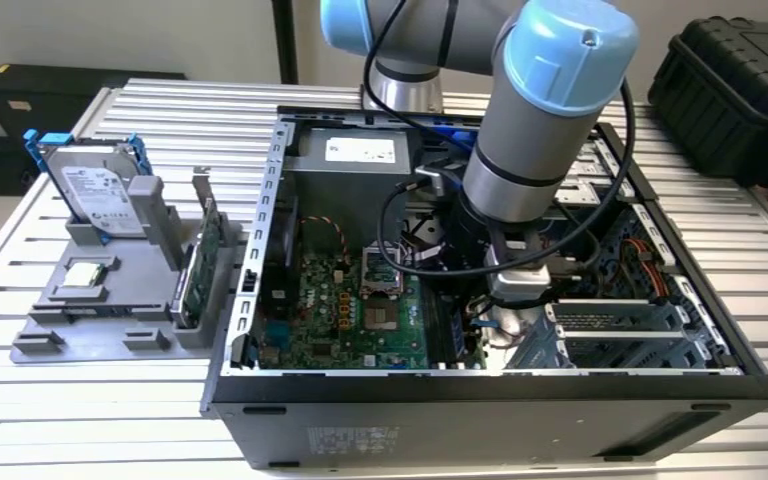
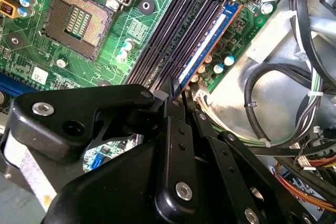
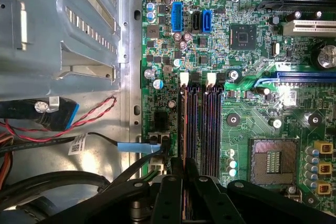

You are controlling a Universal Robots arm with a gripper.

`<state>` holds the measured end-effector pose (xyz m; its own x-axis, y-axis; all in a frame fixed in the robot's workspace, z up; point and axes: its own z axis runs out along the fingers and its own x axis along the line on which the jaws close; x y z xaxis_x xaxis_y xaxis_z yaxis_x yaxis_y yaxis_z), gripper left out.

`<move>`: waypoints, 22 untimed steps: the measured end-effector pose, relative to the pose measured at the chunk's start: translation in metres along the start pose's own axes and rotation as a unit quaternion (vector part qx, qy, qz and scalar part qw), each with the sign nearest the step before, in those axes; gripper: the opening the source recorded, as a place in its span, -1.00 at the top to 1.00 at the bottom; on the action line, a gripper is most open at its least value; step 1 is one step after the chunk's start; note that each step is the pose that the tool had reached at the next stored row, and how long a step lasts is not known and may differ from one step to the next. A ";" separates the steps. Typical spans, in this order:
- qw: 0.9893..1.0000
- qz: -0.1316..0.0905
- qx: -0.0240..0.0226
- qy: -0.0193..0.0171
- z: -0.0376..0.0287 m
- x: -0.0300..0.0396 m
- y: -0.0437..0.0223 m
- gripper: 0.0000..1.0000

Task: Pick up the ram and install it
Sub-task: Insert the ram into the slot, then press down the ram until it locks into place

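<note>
The ram (image 2: 206, 44), a thin blue-edged stick, stands on edge in the outermost of the black memory slots (image 2: 173, 30) on the green motherboard (image 2: 126, 30). My gripper (image 2: 182, 92) is down at the stick's middle, its black fingers (image 2: 175, 90) pinched against both faces. In the first wrist view the gripper (image 3: 184, 167) straddles the same slot line, and the ram (image 3: 185, 124) runs away from it edge-on. In the exterior view the gripper (image 1: 500, 322) reaches down into the open computer case (image 1: 491, 390).
The processor socket (image 3: 274, 156) lies beside the memory slots. Cables (image 3: 63, 140) and a metal drive cage (image 3: 63, 30) crowd the other side. On the exterior view's left a grey fixture (image 1: 37, 345) holds a hard drive (image 1: 91, 190), a green card (image 1: 195, 270) and a square chip (image 1: 84, 275).
</note>
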<state>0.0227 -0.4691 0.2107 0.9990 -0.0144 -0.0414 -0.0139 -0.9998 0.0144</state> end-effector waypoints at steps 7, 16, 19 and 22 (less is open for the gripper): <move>1.000 0.000 -0.001 0.000 0.0003 0.0000 0.0002 -1.00; 1.000 0.000 -0.001 0.000 0.0008 -0.0001 0.0001 -1.00; 1.000 0.000 -0.001 0.000 -0.0054 -0.0003 0.0002 -1.00; 1.000 0.000 -0.001 0.000 -0.0189 -0.0008 0.0004 -1.00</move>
<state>0.0227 -0.4693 0.2295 0.9990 -0.0146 -0.0416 -0.0139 -0.9998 0.0167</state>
